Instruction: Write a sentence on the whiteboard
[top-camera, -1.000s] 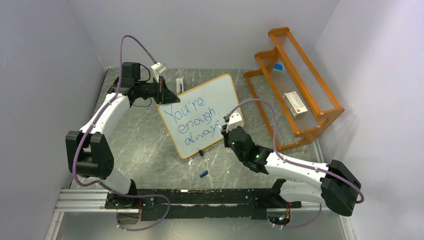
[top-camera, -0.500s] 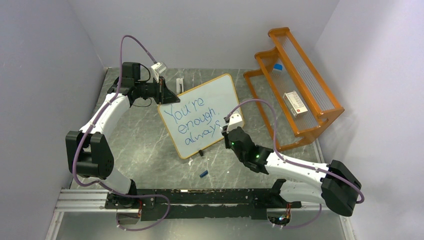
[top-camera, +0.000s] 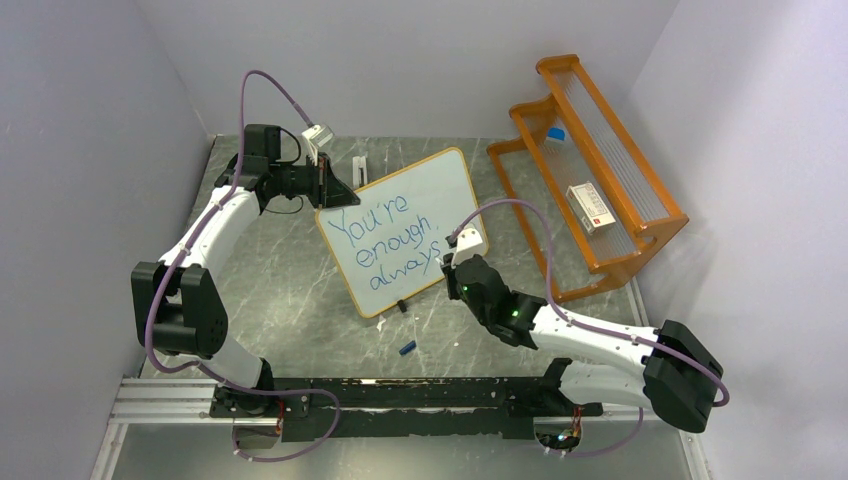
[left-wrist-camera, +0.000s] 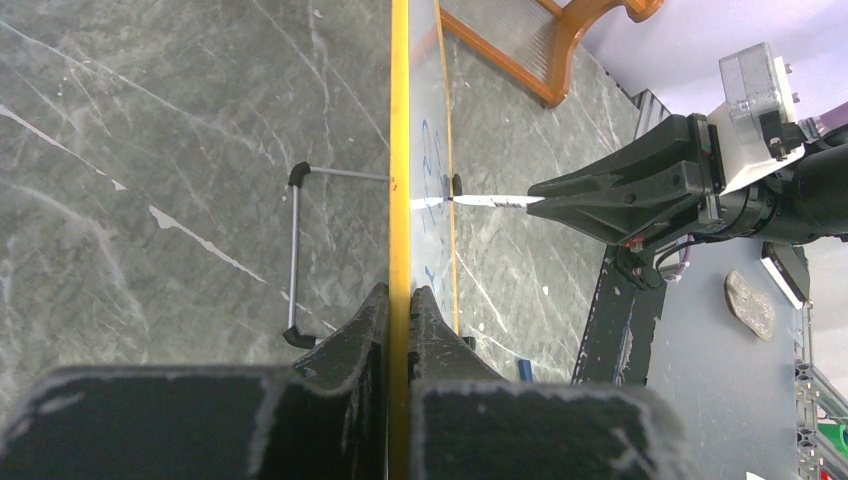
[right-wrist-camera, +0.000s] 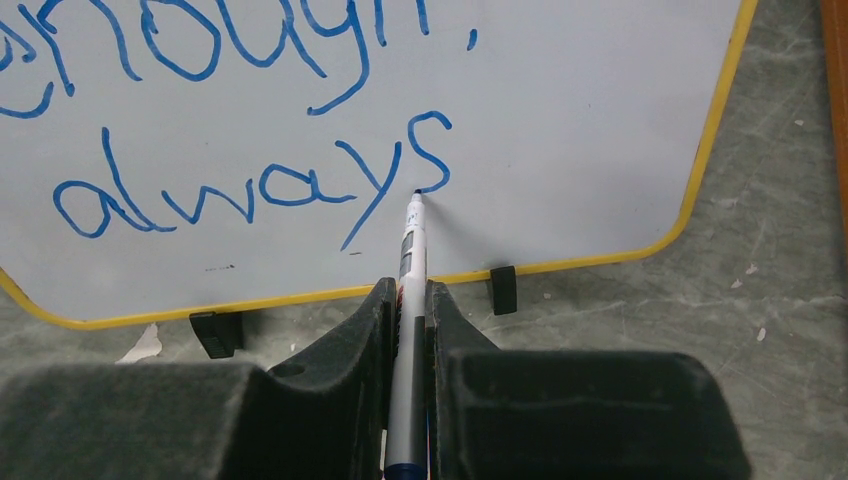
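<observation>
Whiteboard (top-camera: 432, 186) reads "You're enough, always" in blue. Left gripper (left-wrist-camera: 398, 305) pinches its edge. Right gripper (right-wrist-camera: 408, 300) clamps a marker (right-wrist-camera: 411, 250), tip touching the final "s".

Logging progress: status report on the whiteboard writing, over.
Left pincer clamped on whiteboard edge. Right pincer grips marker, tip on final s of always. Nothing blocking.

One whiteboard (top-camera: 400, 215), with three handwritten blue words on it, one per line. Two black clip feet (right-wrist-camera: 215, 333) (right-wrist-camera: 503, 288) along its lower edge in the right wrist view. One marker (right-wrist-camera: 410, 300). Two grippers: left gripper (top-camera: 345, 196), right gripper (top-camera: 449, 260). One orange rack (top-camera: 556, 66), with two small items on it: one white box (top-camera: 589, 207), one blue tab (top-camera: 556, 133). One small blue cap (top-camera: 406, 347) on one table (top-camera: 290, 290).
</observation>
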